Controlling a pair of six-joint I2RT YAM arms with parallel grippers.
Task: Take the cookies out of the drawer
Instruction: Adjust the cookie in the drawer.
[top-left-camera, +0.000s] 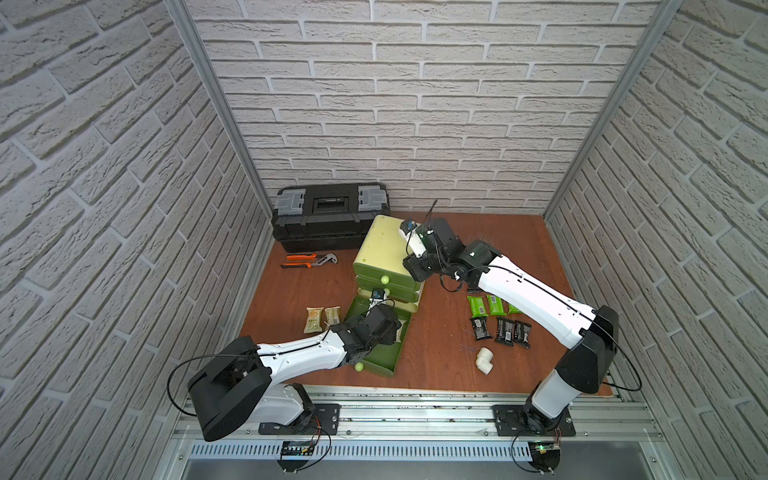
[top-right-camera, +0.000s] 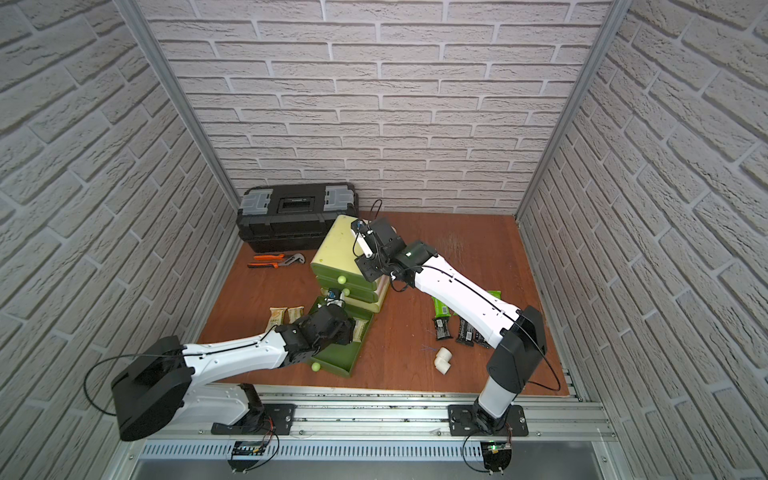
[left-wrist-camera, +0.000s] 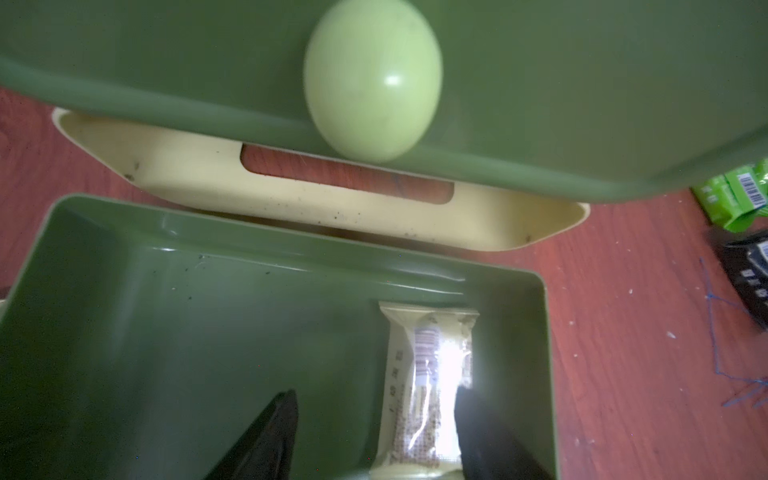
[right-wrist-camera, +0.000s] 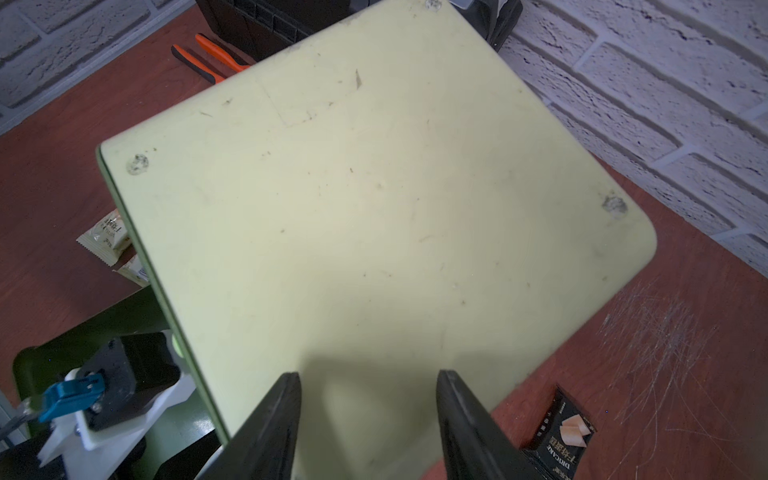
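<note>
The green drawer (top-left-camera: 380, 353) is pulled right out and lies on the table in front of the pale cabinet (top-left-camera: 384, 245). One beige cookie packet (left-wrist-camera: 428, 374) lies inside it by the side wall. My left gripper (left-wrist-camera: 376, 392) reaches down into the drawer and is open, with the packet lying between its fingers close to one finger (left-wrist-camera: 478, 424). My right gripper (right-wrist-camera: 368, 374) hovers open over the cabinet's top, holding nothing. Other cookies lie on the table: beige ones (top-left-camera: 313, 320) left of the drawer, green ones (top-left-camera: 476, 306) and black ones (top-left-camera: 505, 330) to its right.
A black toolbox (top-left-camera: 330, 222) stands against the back wall, with orange-handled pliers (top-left-camera: 307, 261) in front of it. A white pipe elbow (top-left-camera: 484, 358) lies near the front right. The drawer above has a pale round knob (left-wrist-camera: 372, 79) hanging over the pulled-out one.
</note>
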